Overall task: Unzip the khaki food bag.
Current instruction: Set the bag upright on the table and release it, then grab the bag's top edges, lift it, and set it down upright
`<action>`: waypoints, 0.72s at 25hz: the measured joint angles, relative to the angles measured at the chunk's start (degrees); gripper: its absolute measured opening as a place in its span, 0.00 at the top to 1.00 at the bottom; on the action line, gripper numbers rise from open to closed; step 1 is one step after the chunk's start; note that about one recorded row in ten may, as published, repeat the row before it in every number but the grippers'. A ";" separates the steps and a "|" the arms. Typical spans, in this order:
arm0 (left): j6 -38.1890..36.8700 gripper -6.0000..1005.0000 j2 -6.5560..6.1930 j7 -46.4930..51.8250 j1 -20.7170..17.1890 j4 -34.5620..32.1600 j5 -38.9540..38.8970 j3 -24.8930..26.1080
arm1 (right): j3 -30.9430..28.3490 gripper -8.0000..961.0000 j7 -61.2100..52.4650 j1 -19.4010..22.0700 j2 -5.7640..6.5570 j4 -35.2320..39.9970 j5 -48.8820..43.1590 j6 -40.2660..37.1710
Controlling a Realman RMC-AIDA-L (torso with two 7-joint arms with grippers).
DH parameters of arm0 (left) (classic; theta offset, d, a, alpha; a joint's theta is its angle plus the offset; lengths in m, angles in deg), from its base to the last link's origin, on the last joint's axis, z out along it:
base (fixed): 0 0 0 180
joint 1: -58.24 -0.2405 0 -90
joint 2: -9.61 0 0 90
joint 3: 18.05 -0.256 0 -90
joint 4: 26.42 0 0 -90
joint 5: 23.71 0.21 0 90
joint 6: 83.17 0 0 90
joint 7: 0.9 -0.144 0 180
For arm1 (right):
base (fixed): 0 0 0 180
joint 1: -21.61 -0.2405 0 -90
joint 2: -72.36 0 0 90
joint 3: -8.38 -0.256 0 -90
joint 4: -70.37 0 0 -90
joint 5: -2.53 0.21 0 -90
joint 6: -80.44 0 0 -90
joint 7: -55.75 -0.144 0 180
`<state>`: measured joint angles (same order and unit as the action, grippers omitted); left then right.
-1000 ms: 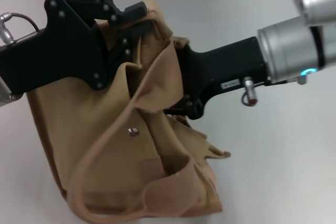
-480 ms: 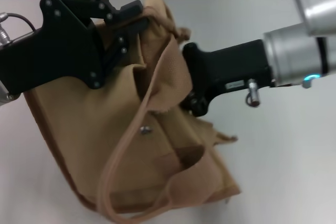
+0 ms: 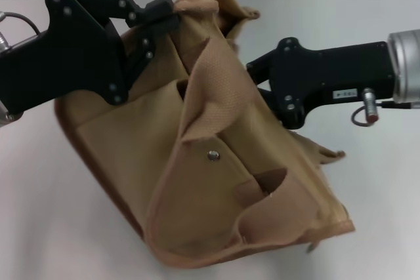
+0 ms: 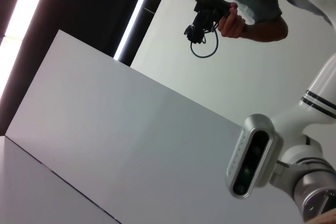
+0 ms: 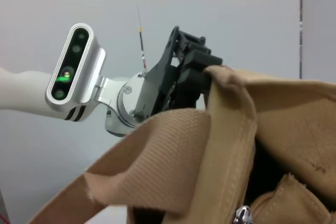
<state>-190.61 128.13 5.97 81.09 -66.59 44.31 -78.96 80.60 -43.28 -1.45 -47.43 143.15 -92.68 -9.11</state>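
White worktop (image 3: pixel 367 227) is carrying the khaki food bag (image 3: pixel 216 181), whose top corner the left tool (image 3: pixel 167 18) is clamping while the right tool (image 3: pixel 262 86), grip hidden from me, is closed alongside.

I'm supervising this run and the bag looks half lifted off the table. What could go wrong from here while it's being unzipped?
The left gripper pinches only the top edge of the khaki food bag, so the fabric may slip free as the pull increases. The bag is tilted and crumpled on the table, so it may drag or swing instead of the zipper opening. The right gripper is buried in the folds beside a loose handle, which might snag on it.
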 joint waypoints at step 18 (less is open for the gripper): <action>1.68 1.00 0.20 -0.21 0.72 1.07 -2.54 1.31 | -5.25 0.95 -0.63 0.98 0.42 -0.61 -2.68 -7.85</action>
<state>-188.93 128.33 5.76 81.80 -65.52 41.77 -77.65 75.35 -43.91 -0.47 -47.01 142.55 -95.36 -16.97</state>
